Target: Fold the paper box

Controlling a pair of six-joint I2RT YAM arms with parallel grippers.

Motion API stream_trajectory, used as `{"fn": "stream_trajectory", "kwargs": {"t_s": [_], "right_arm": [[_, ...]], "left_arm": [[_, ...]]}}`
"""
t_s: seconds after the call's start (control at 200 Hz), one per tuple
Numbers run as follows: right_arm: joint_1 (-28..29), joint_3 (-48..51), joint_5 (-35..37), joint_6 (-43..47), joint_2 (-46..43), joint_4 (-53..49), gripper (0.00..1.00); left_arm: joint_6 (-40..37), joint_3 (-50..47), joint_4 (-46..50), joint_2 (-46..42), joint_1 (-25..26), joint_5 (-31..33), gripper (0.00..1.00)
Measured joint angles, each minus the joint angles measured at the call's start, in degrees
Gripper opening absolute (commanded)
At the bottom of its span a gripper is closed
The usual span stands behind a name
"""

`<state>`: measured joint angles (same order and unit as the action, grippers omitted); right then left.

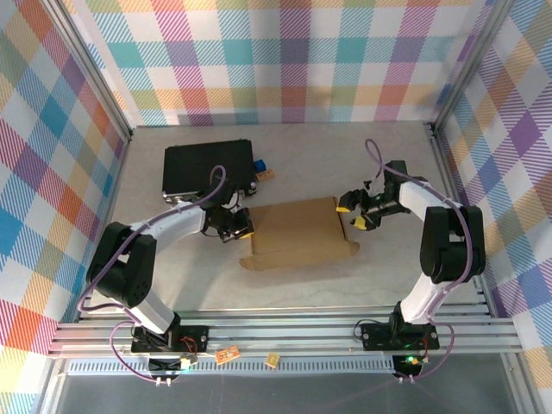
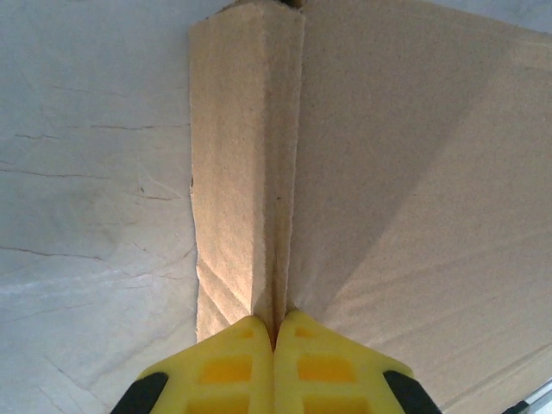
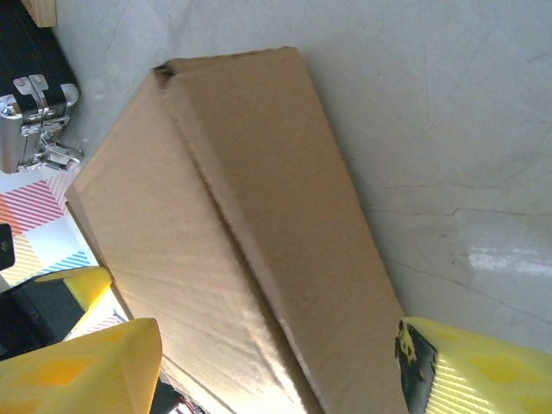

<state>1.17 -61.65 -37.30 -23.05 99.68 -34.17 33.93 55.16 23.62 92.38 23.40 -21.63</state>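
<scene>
From above, the paper box (image 1: 297, 231) lies mid-way across the table (image 1: 172, 285), long axis running arm to arm, with the left gripper (image 1: 235, 226) and the right gripper (image 1: 354, 214) at opposite ends. At the left wrist, the fingers (image 2: 233, 375) are clamped on a raised flap. At the right wrist, the fingers (image 3: 86, 366) are spread, straddling the end flap.

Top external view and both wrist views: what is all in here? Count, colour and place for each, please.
paper box: one, brown, table centre, between the claws.
black case: one, black with silver latches, far left, behind the box.
small block: one, blue, at the case's right edge.
small piece: one, tan, beside the blue block.
table: one, pale grey.
walls: three sides, multicoloured plaid.
left claw: one, yellow fingers, shut on the box's left flap.
right claw: one, yellow fingers, open at the box's right edge.
</scene>
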Motion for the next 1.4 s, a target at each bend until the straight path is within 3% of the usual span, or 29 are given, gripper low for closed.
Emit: {"fn": "stream_trajectory", "kwargs": {"t_s": [0.335, 0.635, 0.95, 1.4], "right_arm": [[0.07, 5.11, -6.78, -0.24, 0.94, 7.32, 0.72], [3.28, 6.01, -12.72, -0.5, 3.43, 12.41, 0.72], [4.22, 5.64, -11.78, -0.17, 5.29, 11.82, 0.71], [4.92, 2.91, -6.38, 1.7, 1.38, 5.4, 0.74]], "left_arm": [[-4.31, -2.93, -1.79, -1.36, -4.85, -3.54, 0.0], [-5.53, -2.86, -2.01, -0.98, -5.7, -4.7, 0.0], [-6.4, -2.86, -2.43, -0.83, -6.47, -4.79, 0.0], [-8.15, -3.26, -2.36, -0.61, -8.35, -6.43, 0.0]]}}
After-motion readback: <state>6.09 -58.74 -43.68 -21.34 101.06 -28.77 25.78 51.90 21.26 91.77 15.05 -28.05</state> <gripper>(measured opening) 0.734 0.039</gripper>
